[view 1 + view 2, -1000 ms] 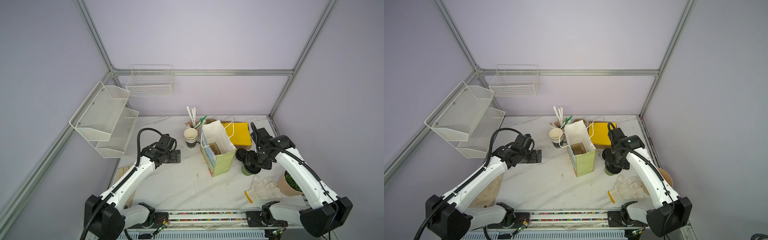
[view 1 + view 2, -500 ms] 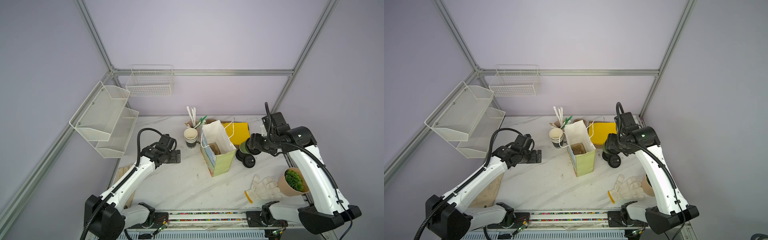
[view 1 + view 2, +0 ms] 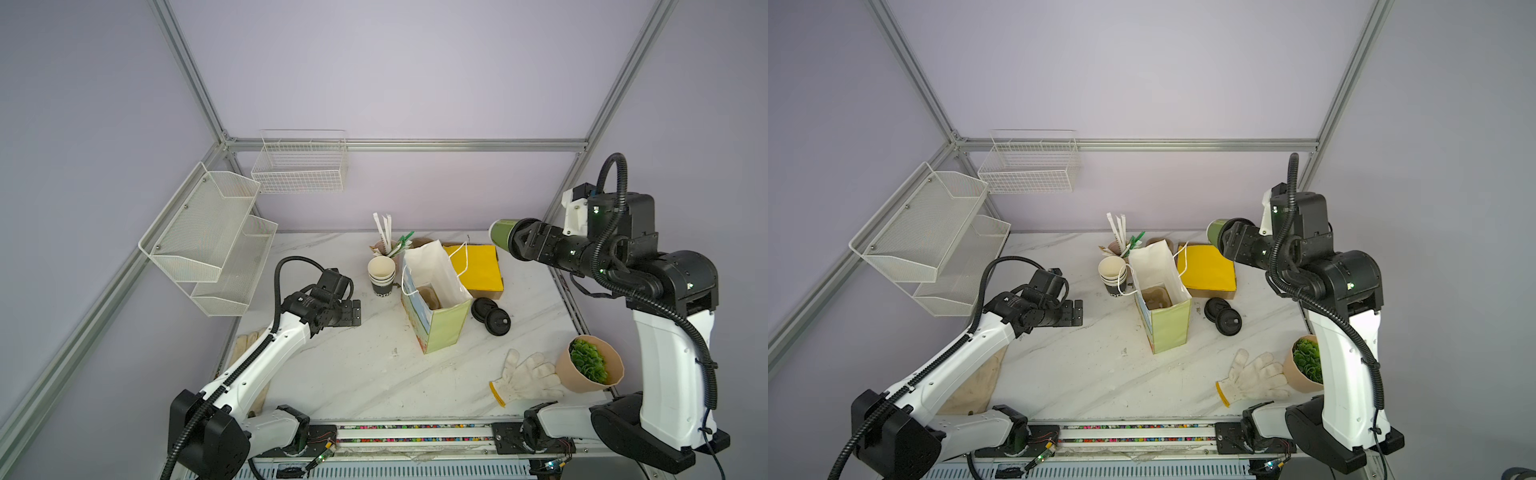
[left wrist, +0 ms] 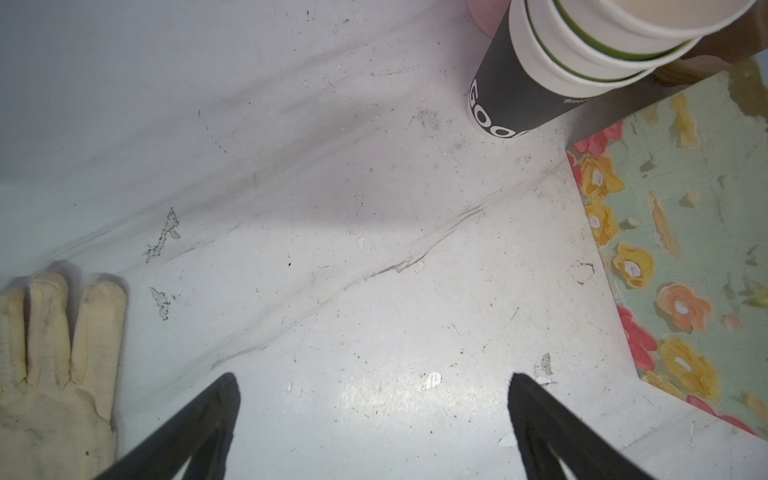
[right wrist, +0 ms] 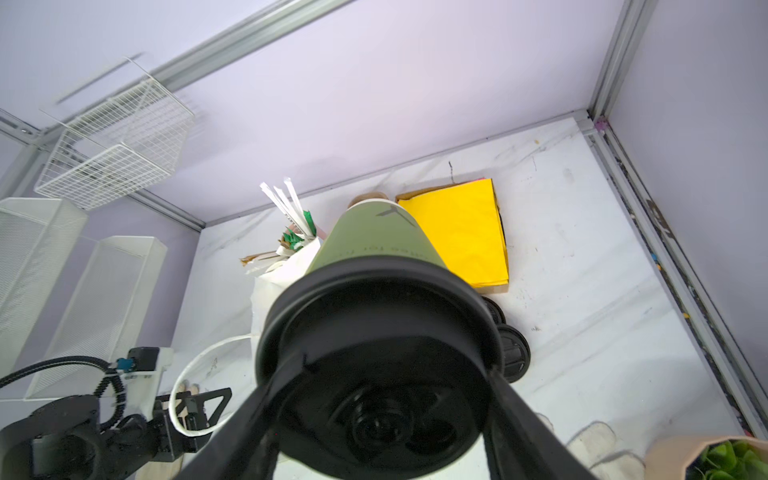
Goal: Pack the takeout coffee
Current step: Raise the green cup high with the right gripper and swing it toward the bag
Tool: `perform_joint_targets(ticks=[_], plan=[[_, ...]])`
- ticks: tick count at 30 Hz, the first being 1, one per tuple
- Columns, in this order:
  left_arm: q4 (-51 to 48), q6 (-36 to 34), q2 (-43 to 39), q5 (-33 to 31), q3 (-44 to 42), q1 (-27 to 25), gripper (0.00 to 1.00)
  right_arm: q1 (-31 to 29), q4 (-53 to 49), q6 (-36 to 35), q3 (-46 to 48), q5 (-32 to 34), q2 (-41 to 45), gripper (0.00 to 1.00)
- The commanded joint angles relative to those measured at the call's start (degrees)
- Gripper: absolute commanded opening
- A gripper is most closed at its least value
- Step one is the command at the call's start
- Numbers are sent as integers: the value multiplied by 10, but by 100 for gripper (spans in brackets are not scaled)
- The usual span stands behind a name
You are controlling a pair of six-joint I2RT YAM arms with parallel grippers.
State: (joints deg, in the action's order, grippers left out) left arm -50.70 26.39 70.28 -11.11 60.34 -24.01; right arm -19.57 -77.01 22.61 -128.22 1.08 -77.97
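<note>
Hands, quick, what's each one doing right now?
Left hand: open, holding nothing.
Right hand: closed on the green coffee cup.

Takeout coffee, one: small dark green paper cup (image 3: 500,235) with a pale band at the base and a black plastic lid (image 5: 374,291) fitted on the wide end. Pose: on its side, roughly level, base pointing left in both top views. Location: in the air, well above the far right part of the tabletop (image 3: 536,299), clamped at the lid end by the right pincer (image 3: 520,242).
</note>
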Motion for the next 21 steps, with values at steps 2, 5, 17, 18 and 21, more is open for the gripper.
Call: perform_joint_targets(ticks=[2, 5, 17, 18, 21], plan=[[2, 1, -2, -4, 68, 5, 100, -4, 4, -8, -43, -48, -28, 69], [2, 1, -1, -2, 69, 8, 100, -11, 14, -12, -57, -87, -38, 69], [2, 1, 2, 1, 71, 14, 100, -92, -1, -8, -71, -44, -102, 69], [2, 1, 2, 1, 71, 16, 100, -104, -6, -7, -75, -29, -110, 69], [2, 1, 3, 0, 71, 16, 100, -136, -6, 2, -63, -3, -121, 69]])
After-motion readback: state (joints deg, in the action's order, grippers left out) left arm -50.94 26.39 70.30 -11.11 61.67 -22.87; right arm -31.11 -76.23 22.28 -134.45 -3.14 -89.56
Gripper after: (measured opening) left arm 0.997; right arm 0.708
